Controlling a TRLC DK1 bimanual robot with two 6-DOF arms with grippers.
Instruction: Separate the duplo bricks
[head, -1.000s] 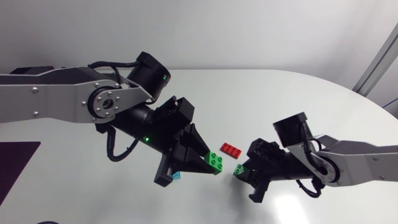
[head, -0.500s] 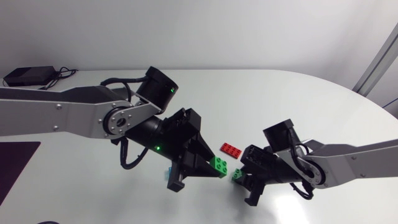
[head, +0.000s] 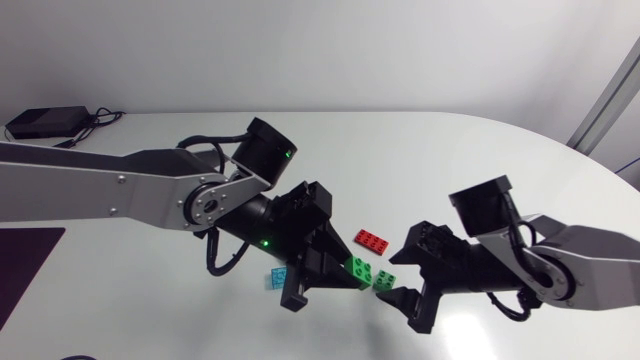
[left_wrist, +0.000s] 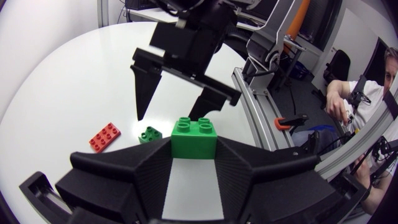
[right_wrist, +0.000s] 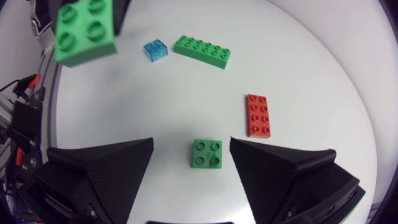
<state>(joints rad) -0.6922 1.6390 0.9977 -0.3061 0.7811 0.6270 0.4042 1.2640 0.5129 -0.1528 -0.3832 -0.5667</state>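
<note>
Fingers of the right gripper (right_wrist: 191, 146) stand wide apart. The small green brick (right_wrist: 206, 153) sits on the table (right_wrist: 311, 74) right between them, touching neither. It is square, so no side is longer. The left gripper (left_wrist: 194, 148) is clamped on the second green brick (left_wrist: 194, 137), held up just beside. The right arm is nearer; it has just let go of the small green brick and is backing away.
</note>
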